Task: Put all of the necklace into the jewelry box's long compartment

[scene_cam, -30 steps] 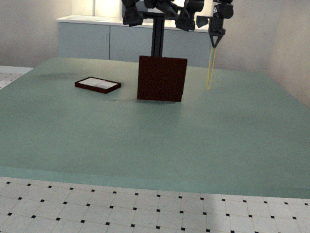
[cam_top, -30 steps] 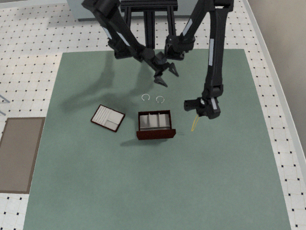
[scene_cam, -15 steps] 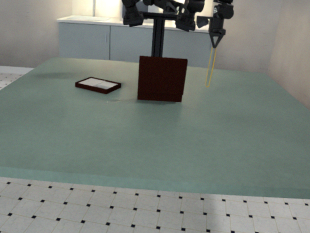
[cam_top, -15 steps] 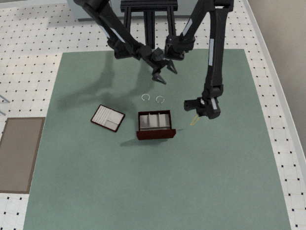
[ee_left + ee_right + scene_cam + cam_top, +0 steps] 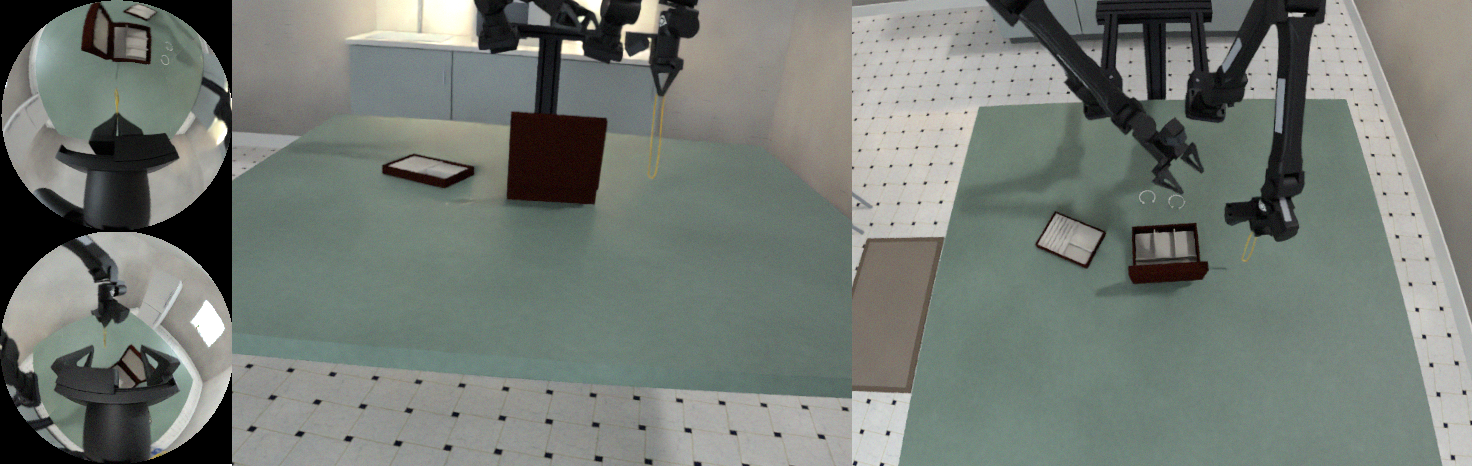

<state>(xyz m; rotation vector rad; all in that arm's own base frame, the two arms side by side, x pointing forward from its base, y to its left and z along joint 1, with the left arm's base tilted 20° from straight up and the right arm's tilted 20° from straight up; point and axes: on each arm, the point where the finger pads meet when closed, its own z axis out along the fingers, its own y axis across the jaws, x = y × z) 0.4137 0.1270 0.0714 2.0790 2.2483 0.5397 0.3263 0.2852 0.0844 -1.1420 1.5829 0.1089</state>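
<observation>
- Pinching the necklace (image 5: 1244, 259) (image 5: 652, 176) (image 5: 117, 100) (image 5: 105, 338) in the left arm's fingers (image 5: 661, 91); dangling over the worktop (image 5: 1172, 360) (image 5: 532, 275) (image 5: 75, 90) (image 5: 60, 352), right of the open jewelry box (image 5: 1167, 273) (image 5: 556, 157) (image 5: 150, 45), with open room between.
- Spread wide, far side: the right arm's fingers (image 5: 1172, 186).
- Lying just past the box's far edge: two bangles (image 5: 1154, 196) (image 5: 165, 65).
- Set apart, left: a tray (image 5: 1062, 258) (image 5: 414, 176) (image 5: 132, 14).

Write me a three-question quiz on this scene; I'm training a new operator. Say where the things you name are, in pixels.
1. Multiple choice: what hangs from the left gripper (image 5: 1251, 233) (image 5: 661, 94) (image 5: 117, 114)? A) a bangle B) the necklace (image 5: 1244, 259) (image 5: 652, 176) (image 5: 117, 101) (image 5: 105, 338) C) the tray (image 5: 1087, 265) (image 5: 444, 183) (image 5: 140, 11)
2. True or false: the right gripper (image 5: 1193, 182) (image 5: 117, 347) is open.
3. Fill in: the number of bangles (image 5: 1176, 201) (image 5: 165, 60) lying outside the jewelry box (image 5: 1168, 273) (image 5: 556, 157) (image 5: 131, 60) is ____.
Key: 1 B; 2 true; 3 two.
</observation>
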